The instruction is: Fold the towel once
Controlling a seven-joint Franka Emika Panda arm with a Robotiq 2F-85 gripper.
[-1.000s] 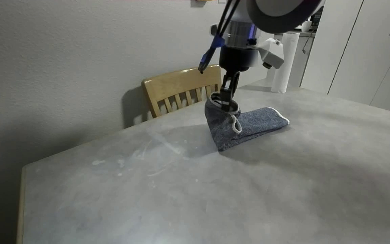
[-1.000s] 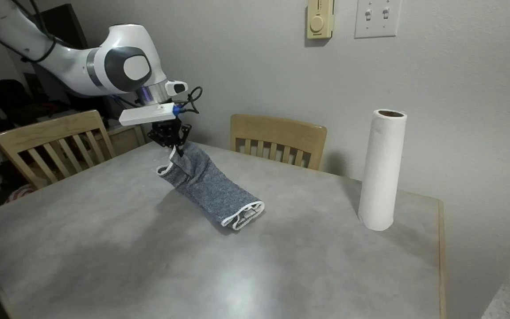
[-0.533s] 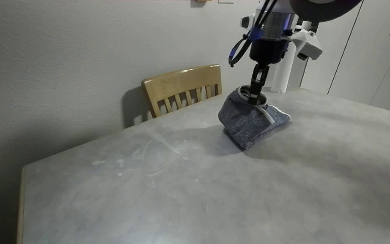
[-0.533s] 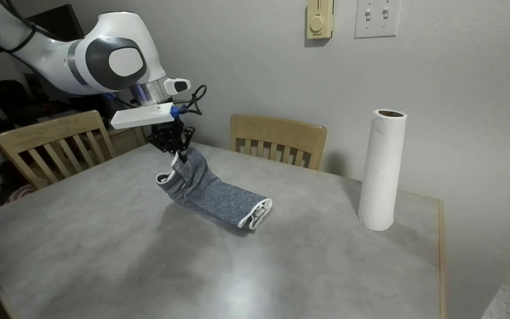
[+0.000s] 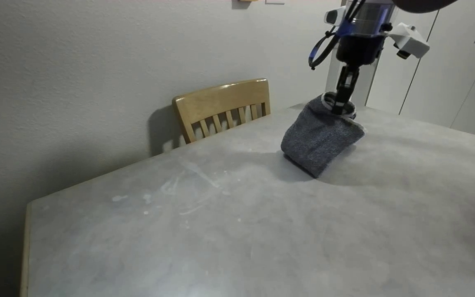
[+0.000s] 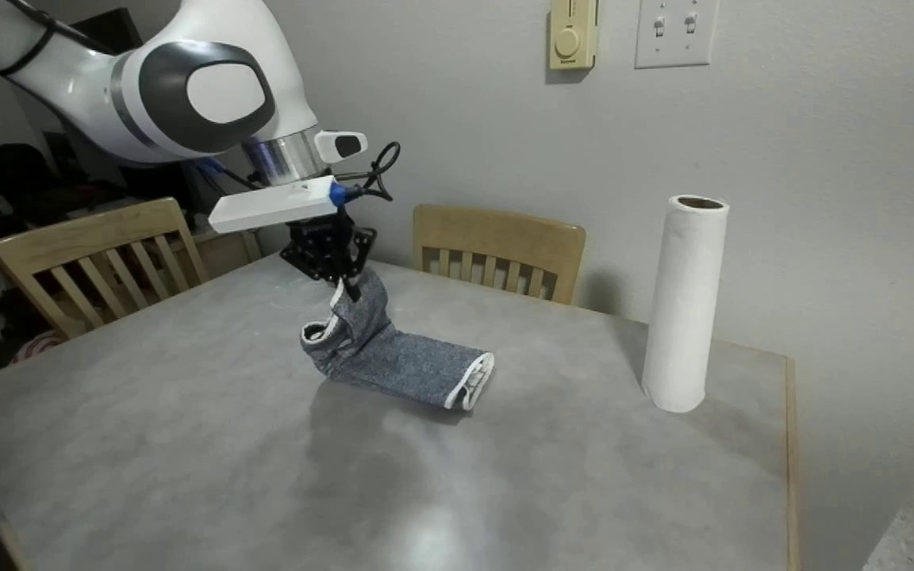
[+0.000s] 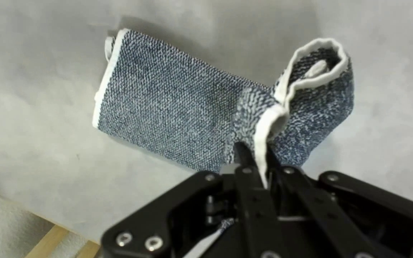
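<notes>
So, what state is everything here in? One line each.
gripper: shut on towel
towel: bent, gripped end raised, fold unfinished
table: pale smudges on top
roll: standing upright
chairs: upright at the table
doors: look shut
switches: too small to tell which way

In an exterior view, a wide lateral passage runs over the table (image 6: 584, 476) between the towel (image 6: 421, 366) and the upright roll (image 6: 685, 309). The roll obstructs low travel near the table corner. A chair back (image 6: 497, 228) projects above the table edge; the wall (image 6: 830, 159) limits reach behind it. The towel occupies the gap between the gripper (image 7: 258, 157) jaws.
</notes>
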